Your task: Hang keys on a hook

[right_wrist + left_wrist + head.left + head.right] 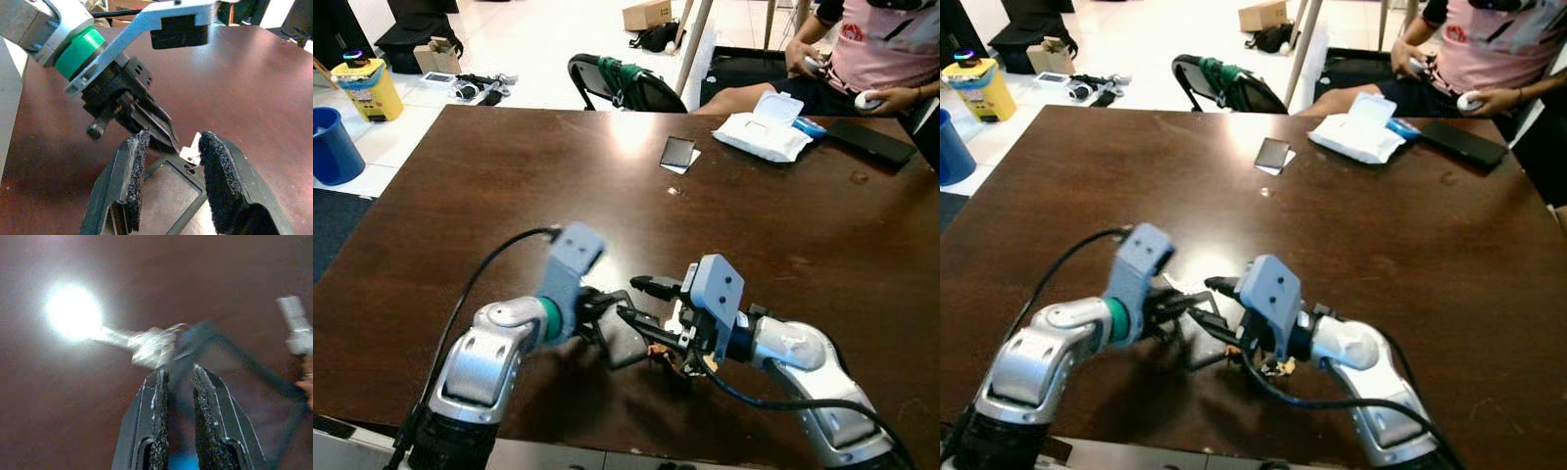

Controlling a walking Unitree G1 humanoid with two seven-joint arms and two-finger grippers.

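both arms low over table point(489, 196), converging; left fingers point(159, 406) nearly closed on keys point(154, 346); right fingers point(217, 181) apart.

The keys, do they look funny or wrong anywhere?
The keys are blurred, dangling just past the left gripper. Odd part: no hook is visible on the brown table, so nowhere to hang them.

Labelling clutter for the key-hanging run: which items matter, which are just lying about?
Job: keys; left gripper; right gripper; probably the dark flat piece between them.
Lying about: wipes pack; black card; blue bucket; yellow container.
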